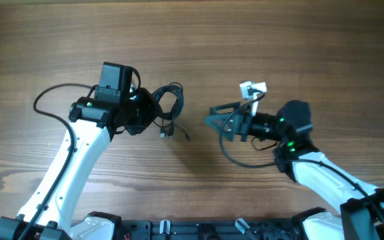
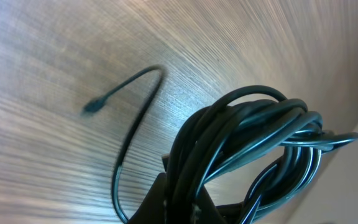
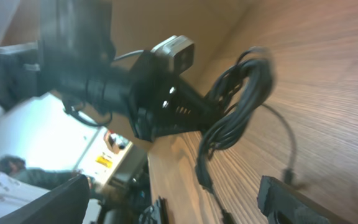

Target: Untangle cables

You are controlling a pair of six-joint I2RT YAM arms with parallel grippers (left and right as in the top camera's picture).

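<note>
Black cables [image 1: 171, 101] are hanging as one coiled bundle just left of the middle of the table [image 1: 192, 33]. The left hand [image 1: 151, 110] is pinching that bundle from its left side, fingers pressed together on it. The left wrist view is showing the loops crowding the frame right at the fingers, with one cable trailing off over the wood and ending in a small plug [image 2: 93, 107]. The bundle is being held clear of the table.

The right hand [image 1: 213, 120] is standing spread, with nothing between its fingers, and is pointing leftward.

Governing relation: the bundle is hanging directly to the right hand's left, across a bare strip of table and not touching it. The bundle's long axis is running roughly far to near, crosswise to the line between the two hands, with loose ends [image 1: 168, 131] dangling at the near end.

Judgement: the left hand is acting as the anchor. The right hand is the free one, and it is facing the bundle's exposed right side, where a loop or an end could be taken.
</note>
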